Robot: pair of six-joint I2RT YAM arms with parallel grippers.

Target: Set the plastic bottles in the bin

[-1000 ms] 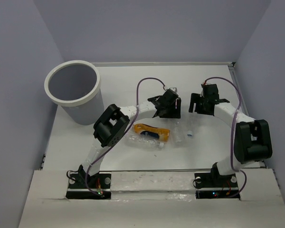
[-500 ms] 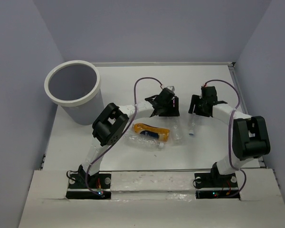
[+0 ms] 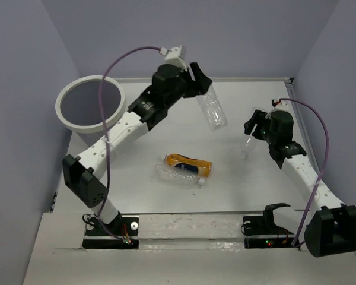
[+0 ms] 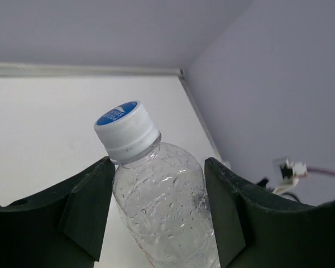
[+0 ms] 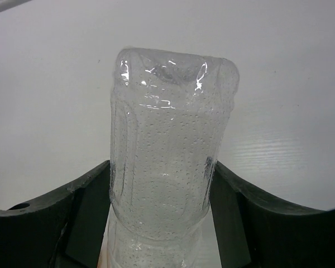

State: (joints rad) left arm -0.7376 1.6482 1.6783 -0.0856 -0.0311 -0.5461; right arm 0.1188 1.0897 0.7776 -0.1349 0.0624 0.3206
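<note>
Top view: high above and behind the arm bases, looking down and forward, far enough back to take in the whole table (image 3: 255, 190), the bin (image 3: 86, 126) and both arms.

Left wrist: close up along the left gripper (image 4: 156, 167), past a capped bottle (image 4: 162, 218), toward a far wall corner.

Right wrist: equally close along the right gripper (image 5: 161, 167), past a clear bottle (image 5: 167, 111), down onto table.

Shared with the top view: both bottles.

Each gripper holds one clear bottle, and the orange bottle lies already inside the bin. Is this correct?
No. The orange bottle is not inside the bin; the top external view shows it lying on the table, next to a loose clear bottle. The rest is right: the left gripper holds the blue-capped clear bottle and the right gripper holds a second clear bottle.
</note>
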